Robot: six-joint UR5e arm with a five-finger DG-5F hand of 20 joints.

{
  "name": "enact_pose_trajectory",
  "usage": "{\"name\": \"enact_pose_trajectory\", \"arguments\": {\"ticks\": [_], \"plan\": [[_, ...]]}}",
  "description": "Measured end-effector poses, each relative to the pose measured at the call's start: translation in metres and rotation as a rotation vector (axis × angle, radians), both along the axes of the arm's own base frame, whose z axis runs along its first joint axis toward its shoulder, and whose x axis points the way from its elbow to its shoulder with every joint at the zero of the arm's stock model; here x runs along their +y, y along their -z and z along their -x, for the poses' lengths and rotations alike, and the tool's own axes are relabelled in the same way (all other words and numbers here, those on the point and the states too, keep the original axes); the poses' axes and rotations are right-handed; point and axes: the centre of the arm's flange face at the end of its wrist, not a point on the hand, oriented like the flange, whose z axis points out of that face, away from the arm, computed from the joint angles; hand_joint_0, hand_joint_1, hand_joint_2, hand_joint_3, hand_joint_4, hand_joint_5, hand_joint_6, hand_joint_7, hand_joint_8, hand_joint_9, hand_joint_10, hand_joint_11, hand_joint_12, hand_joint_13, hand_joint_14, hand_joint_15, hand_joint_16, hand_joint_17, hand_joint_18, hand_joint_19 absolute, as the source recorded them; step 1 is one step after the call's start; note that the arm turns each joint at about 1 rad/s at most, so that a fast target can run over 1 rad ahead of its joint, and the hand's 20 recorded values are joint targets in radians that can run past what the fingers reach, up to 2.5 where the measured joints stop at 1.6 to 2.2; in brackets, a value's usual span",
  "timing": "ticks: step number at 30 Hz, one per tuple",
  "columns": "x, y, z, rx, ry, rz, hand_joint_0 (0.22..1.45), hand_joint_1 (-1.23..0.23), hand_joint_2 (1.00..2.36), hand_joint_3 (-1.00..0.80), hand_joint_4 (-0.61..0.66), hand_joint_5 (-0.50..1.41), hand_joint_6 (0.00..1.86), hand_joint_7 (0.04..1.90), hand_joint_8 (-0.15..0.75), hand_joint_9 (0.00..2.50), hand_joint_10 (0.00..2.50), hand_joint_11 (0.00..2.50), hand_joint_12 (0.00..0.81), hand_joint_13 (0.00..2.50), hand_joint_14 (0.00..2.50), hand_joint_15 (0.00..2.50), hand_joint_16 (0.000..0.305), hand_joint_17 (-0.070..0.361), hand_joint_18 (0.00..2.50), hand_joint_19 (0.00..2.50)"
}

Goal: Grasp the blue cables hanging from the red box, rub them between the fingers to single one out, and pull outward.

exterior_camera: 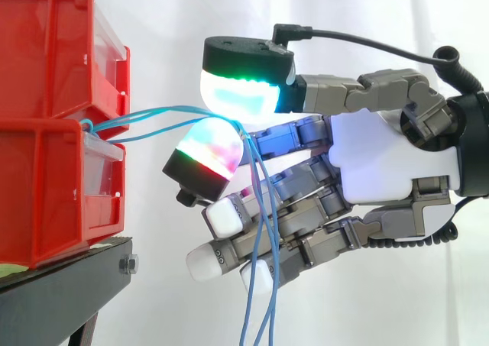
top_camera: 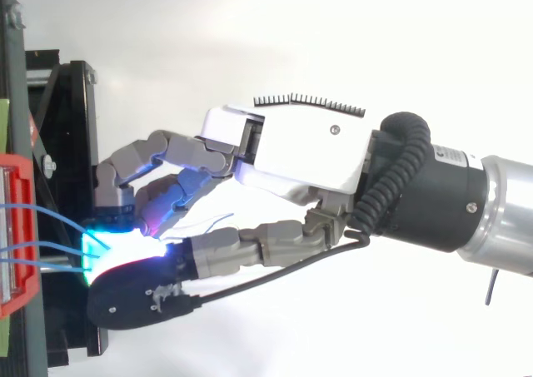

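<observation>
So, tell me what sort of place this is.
Most likely a robotics lab test rig: stacked red bins on a black stand before a white curtain, and a robot hand pinching thin blue cables that hang from the bins.

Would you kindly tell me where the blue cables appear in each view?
Side view: the blue cables run from the red box at left to the hand pinching them at centre, then hang to the bottom edge.
Top view: the blue cables sit lower left, running from the red box rightward to the hand.
Shared landmark: the red box.
</observation>
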Motion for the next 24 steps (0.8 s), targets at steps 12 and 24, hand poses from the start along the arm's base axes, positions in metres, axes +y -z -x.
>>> {"name": "enact_pose_trajectory", "arguments": {"ticks": [12,24], "plan": [[0.0001,0.0003,0.0003,0.003,0.001,0.001,0.72,-0.91,1.02,-0.26,0.13,-0.22,0.87,1.05,0.311,0.68,0.01,0.56,0.353,0.63,0.01,0.43,0.048,0.108,0.54,0.56],[0.0001,0.0001,0.0003,0.003,0.001,0.001,0.76,-0.94,1.02,-0.32,0.12,-0.22,0.87,1.08,0.306,0.66,0.01,0.55,0.352,0.62,0.01,0.42,0.048,0.108,0.53,0.56]]}}
